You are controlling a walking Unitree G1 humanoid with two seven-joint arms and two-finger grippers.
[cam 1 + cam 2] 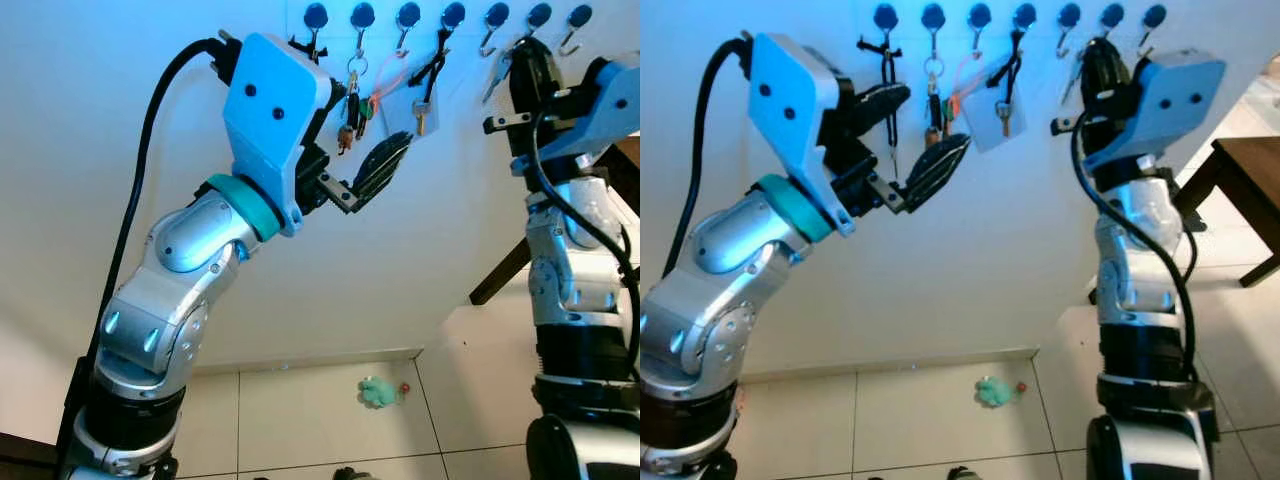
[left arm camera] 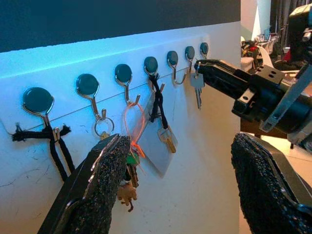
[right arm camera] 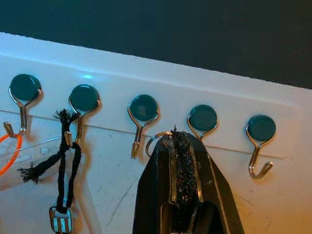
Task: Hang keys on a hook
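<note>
A row of silver hooks (image 1: 453, 18) with blue round heads runs along the white wall. My right gripper (image 1: 1095, 62) is raised to the row and shut on a silver key (image 2: 197, 88) with its ring (image 3: 157, 139). In the right wrist view the ring sits between two bare hooks (image 3: 144, 109), close to the wall. My left gripper (image 1: 912, 132) stands open just in front of the filled hooks, holding nothing. Those hooks carry a black cord (image 2: 53, 146), a key bunch (image 1: 352, 110), an orange loop with a clear card (image 2: 146, 141) and a corded key (image 2: 168, 139).
A small green toy (image 1: 378, 392) lies on the tiled floor by the baseboard. A dark wooden table (image 1: 1250, 165) stands at the right, behind my right arm. Three bare hooks (image 1: 579, 18) remain at the row's right end.
</note>
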